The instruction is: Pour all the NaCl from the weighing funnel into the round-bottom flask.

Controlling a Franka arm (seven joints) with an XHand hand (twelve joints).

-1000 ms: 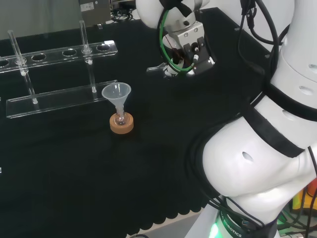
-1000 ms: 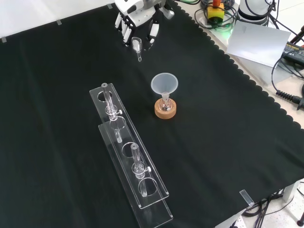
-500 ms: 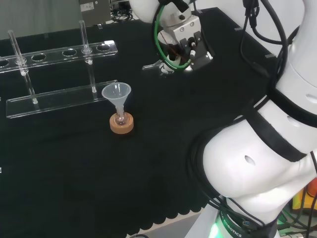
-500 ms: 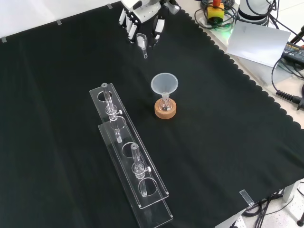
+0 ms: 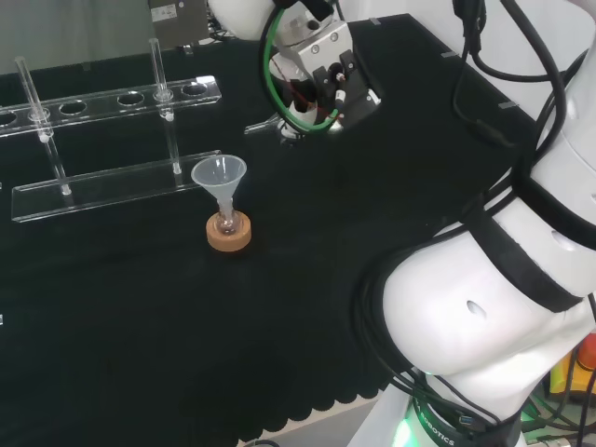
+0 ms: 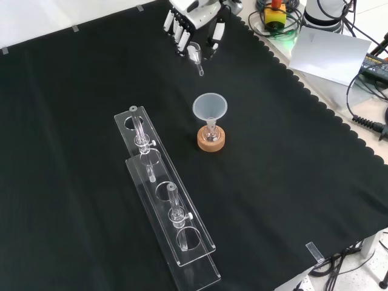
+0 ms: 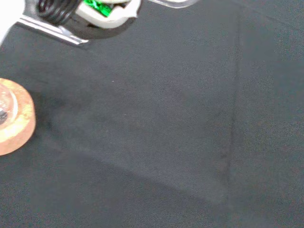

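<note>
So the weighing funnel [image 6: 195, 53] is up in the air, pinched between the curled fingers and thumb of the hand [image 6: 193, 24], with its thin stem poking down and out of the fingers toward the cloth. Can't tell from here if there's any powder in it. In the front view that's at the far end of the bench, a bit left of and well beyond the round-bottom flask [image 6: 211, 132]. The flask sits in a cork ring [image 6: 211, 140] about mid-bench, and a clear plastic funnel [image 6: 210, 108] is parked in its neck, mouth up. In the head view the hand [image 5: 312, 88] hangs to the right of and farther off than the flask [image 5: 225, 223], not over it, well apart. The wrist view catches an edge of the cork ring [image 7: 14, 124] on the black cloth [image 7: 166, 118]. Left of the flask in the front view there's a long clear rack [image 6: 165, 203] with round holes, running near to far, with a couple of glass tubes standing in it.
</note>
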